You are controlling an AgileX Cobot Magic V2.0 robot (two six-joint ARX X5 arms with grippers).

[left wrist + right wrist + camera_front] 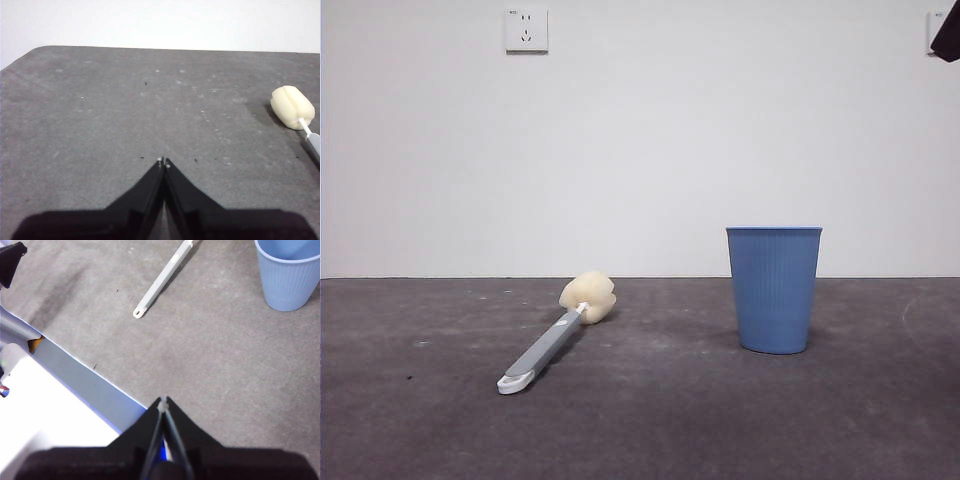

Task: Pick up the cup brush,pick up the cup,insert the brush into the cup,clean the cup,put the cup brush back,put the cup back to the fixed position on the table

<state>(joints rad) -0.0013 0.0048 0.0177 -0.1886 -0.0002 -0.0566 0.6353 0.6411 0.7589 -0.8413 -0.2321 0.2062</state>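
cup brush [556, 333]: 1 | cup [774, 290]: 1 | wall socket [526, 29]: 2

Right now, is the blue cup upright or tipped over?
Upright: the cup stands on its narrow base on the table, rim level and on top.

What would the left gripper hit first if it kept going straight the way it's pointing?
Probably only bare table. The shut left gripper points across it, and the brush lies well off to one side.

Open table [660, 420] lies all round the cup brush [555, 335] and the upright cup [774, 290], which stand well apart.
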